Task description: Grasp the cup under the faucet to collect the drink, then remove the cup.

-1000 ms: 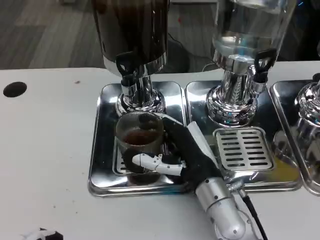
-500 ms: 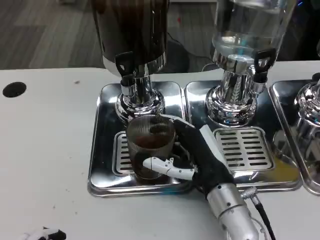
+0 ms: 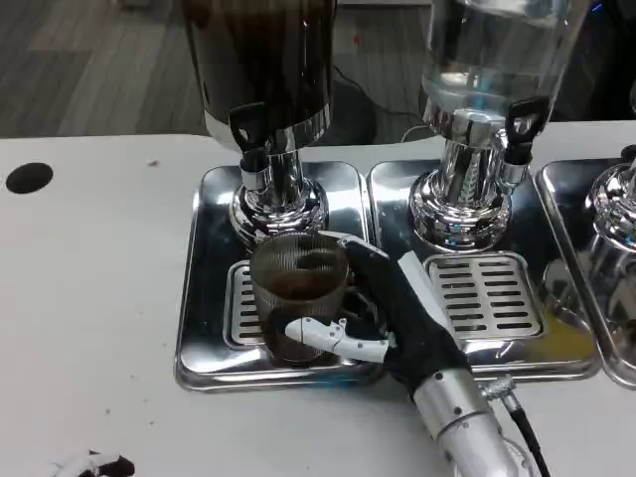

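Note:
A ribbed clear cup (image 3: 295,290) with dark drink in its bottom stands on the drip grate of the left steel tray (image 3: 204,298), just in front of the dark dispenser's faucet (image 3: 252,147). My right hand (image 3: 383,313) grips the cup from its right side, fingers wrapped around the front and back. The silver right forearm (image 3: 467,427) runs off toward the lower right. At the bottom left edge a bit of my left hand (image 3: 87,465) shows, too little to tell how its fingers lie.
A second dispenser with clear liquid (image 3: 475,109) stands on the middle tray (image 3: 485,298) with its own grate. A third tray and base (image 3: 606,258) sit at the right edge. A black hole (image 3: 28,178) marks the white table at far left.
The cup and my right hand shifted right and slightly away from under the faucet one second ago; since half a second ago they have hardly moved.

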